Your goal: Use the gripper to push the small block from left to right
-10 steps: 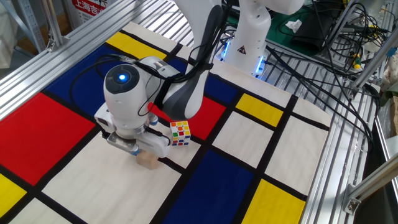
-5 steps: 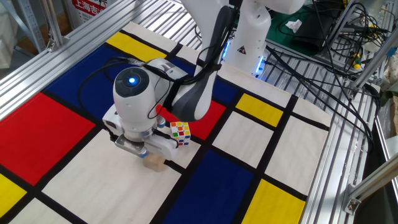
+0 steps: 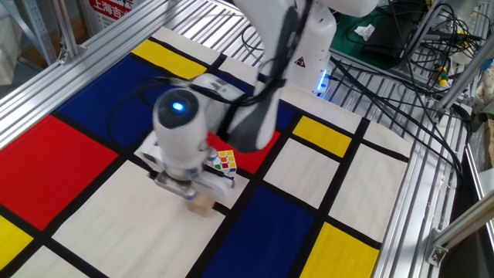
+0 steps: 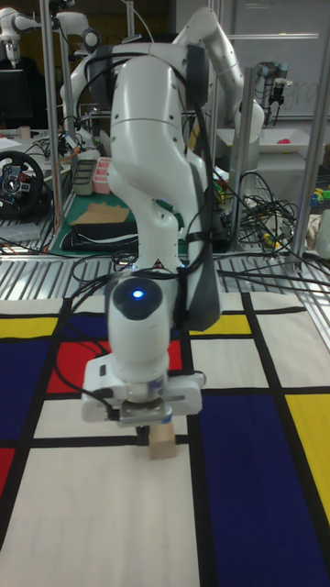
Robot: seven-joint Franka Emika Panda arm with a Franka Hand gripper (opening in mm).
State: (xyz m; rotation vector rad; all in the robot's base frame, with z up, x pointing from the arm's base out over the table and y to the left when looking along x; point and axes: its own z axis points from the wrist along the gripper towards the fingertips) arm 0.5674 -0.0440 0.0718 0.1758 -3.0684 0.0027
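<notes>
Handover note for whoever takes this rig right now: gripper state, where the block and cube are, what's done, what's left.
Gripper: down at the mat, right over the small block; the fingers are shut.
Small block: on the white panel, at the black line between the two white panels.
Puzzle cube: just behind the block in the fixed view, near the red panel; whether they touch cannot be told.
Done: block has slid rightward over the last second.
Left: probably keep pushing right, watching the cube.
</notes>
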